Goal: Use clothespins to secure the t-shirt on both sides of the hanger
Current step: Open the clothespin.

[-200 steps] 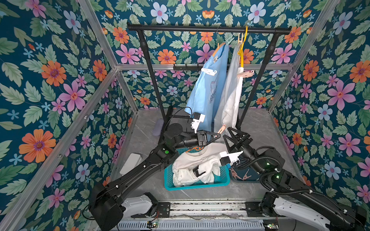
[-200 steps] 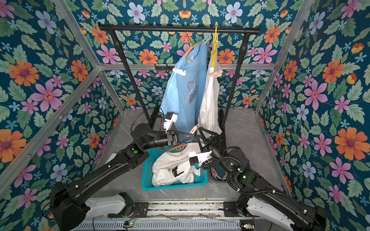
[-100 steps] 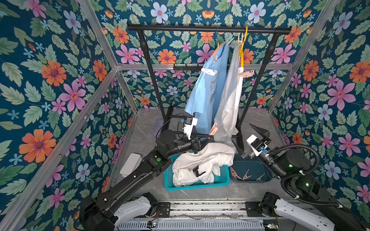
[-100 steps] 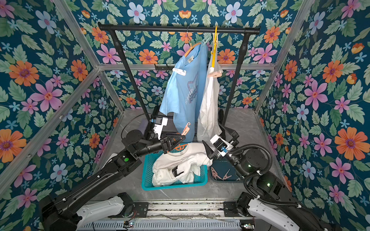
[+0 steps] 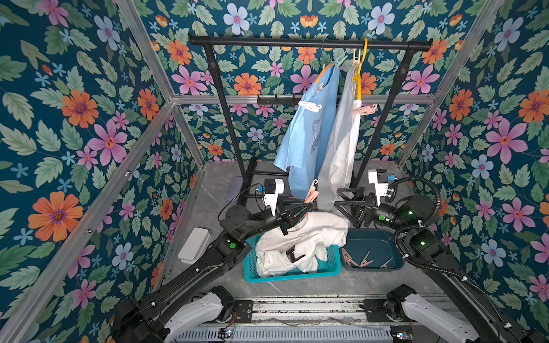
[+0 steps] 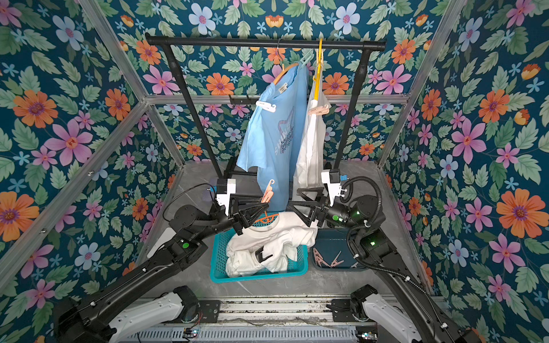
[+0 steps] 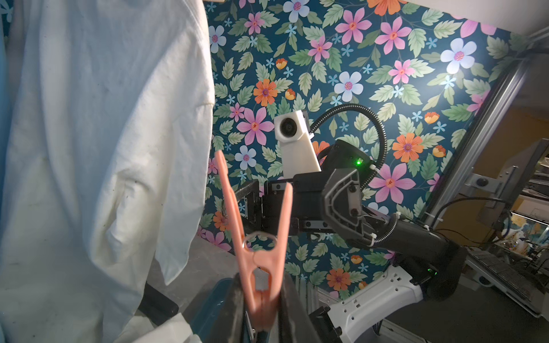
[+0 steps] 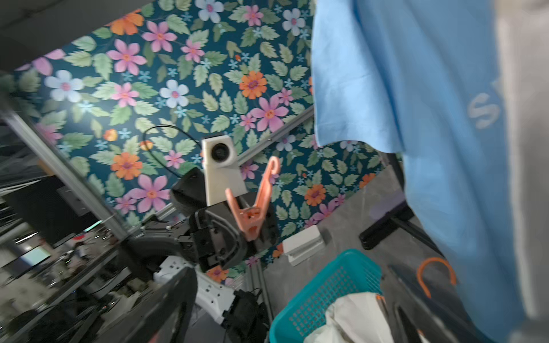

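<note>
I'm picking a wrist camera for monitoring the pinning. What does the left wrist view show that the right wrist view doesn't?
Only the left wrist view: the right arm's white wrist camera and the right fingers, spread wide. Only the right wrist view: the left arm's white wrist camera and the teal plastic mesh basket. Both: the pink plastic clothespin, gripped by the left fingers.

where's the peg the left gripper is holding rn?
In both top views the pink clothespin sits clamped in the left gripper, mid-scene, over the teal basket, near the blue t-shirt.
</note>
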